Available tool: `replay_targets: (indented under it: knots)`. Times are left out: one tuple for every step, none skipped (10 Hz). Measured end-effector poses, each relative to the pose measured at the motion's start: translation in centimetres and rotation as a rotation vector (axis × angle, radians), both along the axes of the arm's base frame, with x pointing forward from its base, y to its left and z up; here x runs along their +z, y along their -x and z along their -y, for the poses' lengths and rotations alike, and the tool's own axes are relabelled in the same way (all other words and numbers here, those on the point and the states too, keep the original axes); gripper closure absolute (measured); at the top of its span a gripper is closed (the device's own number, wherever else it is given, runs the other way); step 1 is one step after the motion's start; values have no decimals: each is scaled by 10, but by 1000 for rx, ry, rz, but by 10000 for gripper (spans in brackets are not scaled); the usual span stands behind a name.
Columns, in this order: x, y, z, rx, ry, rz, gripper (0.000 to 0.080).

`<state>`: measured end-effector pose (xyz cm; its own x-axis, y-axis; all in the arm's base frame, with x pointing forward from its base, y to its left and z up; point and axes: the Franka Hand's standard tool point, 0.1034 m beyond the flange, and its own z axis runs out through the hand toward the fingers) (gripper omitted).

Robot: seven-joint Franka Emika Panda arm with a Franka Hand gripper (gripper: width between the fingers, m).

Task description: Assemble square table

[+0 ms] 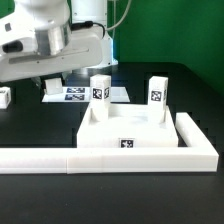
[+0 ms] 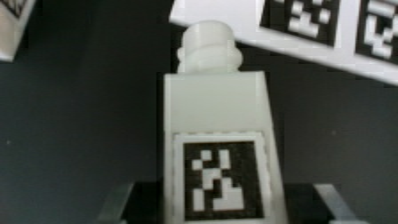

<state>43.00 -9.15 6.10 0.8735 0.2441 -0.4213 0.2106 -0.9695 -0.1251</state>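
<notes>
The square table slab (image 1: pixel 125 132) lies in the middle of the exterior view with a tag on its front side. Two tagged white legs (image 1: pixel 100 88) (image 1: pixel 157 92) stand upright in its far corners. My gripper (image 1: pixel 48 84) hangs low at the exterior view's left, beside the marker board (image 1: pixel 88 94). In the wrist view my gripper (image 2: pixel 222 202) is shut on a third white leg (image 2: pixel 217 110). Dark fingers (image 2: pixel 135 200) press both sides at its tagged end. Its rounded peg end points away over the black table.
A long white L-shaped rail (image 1: pixel 100 158) runs along the front and the exterior view's right side of the slab. A small white block (image 1: pixel 5 97) lies at the far left edge. The marker board (image 2: pixel 320 30) shows past the held leg in the wrist view.
</notes>
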Motion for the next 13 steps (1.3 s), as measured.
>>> replay_targets:
  knots:
    - [6, -7, -1, -3, -2, 31, 509]
    - [13, -21, -1, -13, -8, 102, 509]
    - [20, -29, 1, -11, -15, 147, 509]
    - [27, -38, 4, -10, -17, 186, 509]
    - [33, -50, 10, -8, -17, 268, 509]
    - [29, -48, 14, -10, -13, 354, 509]
    - [28, -46, 18, -8, -11, 410, 509]
    - [28, -47, 24, -8, 0, 474, 509]
    - [27, -46, 25, -9, 7, 492, 509]
    - [28, -48, 16, -39, -7, 463, 509]
    - [37, -62, 6, -33, -22, 465, 509]
    - [46, -77, -2, -14, -26, 494, 509]
    - [53, -89, -12, -10, -34, 505, 509]
